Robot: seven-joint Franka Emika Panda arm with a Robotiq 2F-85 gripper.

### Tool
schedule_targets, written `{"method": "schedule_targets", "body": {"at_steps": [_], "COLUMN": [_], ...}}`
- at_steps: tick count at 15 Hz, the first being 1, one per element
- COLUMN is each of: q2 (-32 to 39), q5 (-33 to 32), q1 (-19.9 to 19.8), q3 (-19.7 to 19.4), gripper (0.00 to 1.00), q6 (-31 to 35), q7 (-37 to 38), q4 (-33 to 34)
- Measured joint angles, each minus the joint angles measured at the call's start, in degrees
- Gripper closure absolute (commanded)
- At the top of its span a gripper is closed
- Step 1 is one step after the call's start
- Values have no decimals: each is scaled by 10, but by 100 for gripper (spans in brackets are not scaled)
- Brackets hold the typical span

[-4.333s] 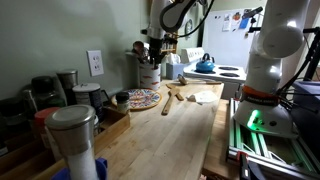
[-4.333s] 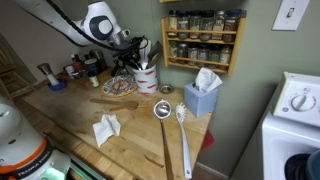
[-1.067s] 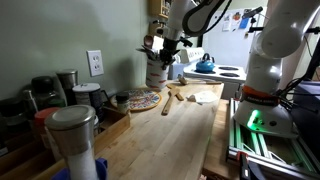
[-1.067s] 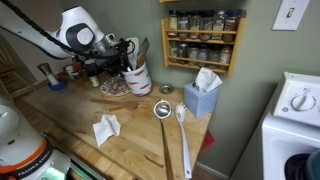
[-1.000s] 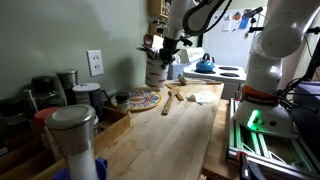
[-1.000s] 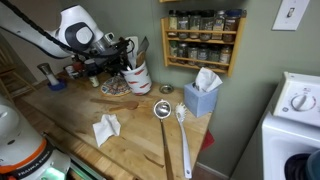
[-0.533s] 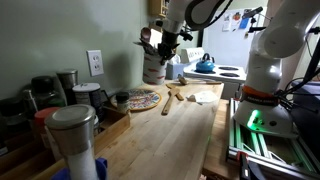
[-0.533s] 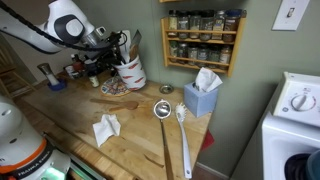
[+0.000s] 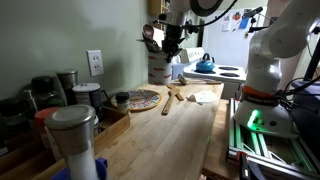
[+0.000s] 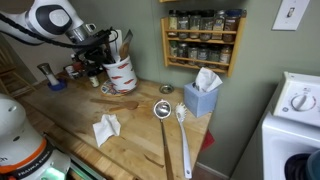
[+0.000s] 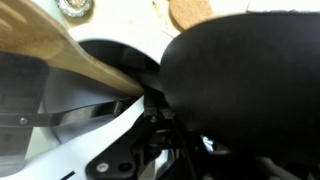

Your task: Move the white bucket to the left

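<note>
Robotiq gripper point(image 10: 105, 54) closed on the rim of the white bucket point(image 10: 121, 72), a cylindrical ceramic crock with a red patterned band. The fingertips are hidden among the utensils. In an exterior view the crock hangs tilted at the back of the wooden counter point(image 10: 140, 135), well apart from the blue tissue box point(image 10: 203, 99). In an exterior view the tilt does not read. The bucket point(image 9: 158, 68) sits beyond the round patterned plate point(image 9: 143, 98), with the blue kettle point(image 9: 205, 65) further back. Wrist view shows a wooden spoon handle point(image 11: 70, 50) and a dark utensil head point(image 11: 245, 85), blurred.

Opposite-end exterior views along one wooden countertop point(image 9: 185, 130) point(image 10: 135, 115); wrist view point-blank.
</note>
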Motion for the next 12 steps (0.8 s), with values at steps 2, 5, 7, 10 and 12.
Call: {"method": "schedule_targets", "body": {"at_steps": [2,5,7,10,12], "q2": [-20,-50,-68,-92,-106], "q5": [15,33,41,54,66], "q1": [14,36,51,76,94], "q3": [-3,-8,-11,-14,-15], "gripper": [96,96,96,96,96], "q6": [-24,-53,-69,-94,-111], "q7": [-19,-61,-92,-145,-181], "q4": [-1,-2,-4,-5,-8]}}
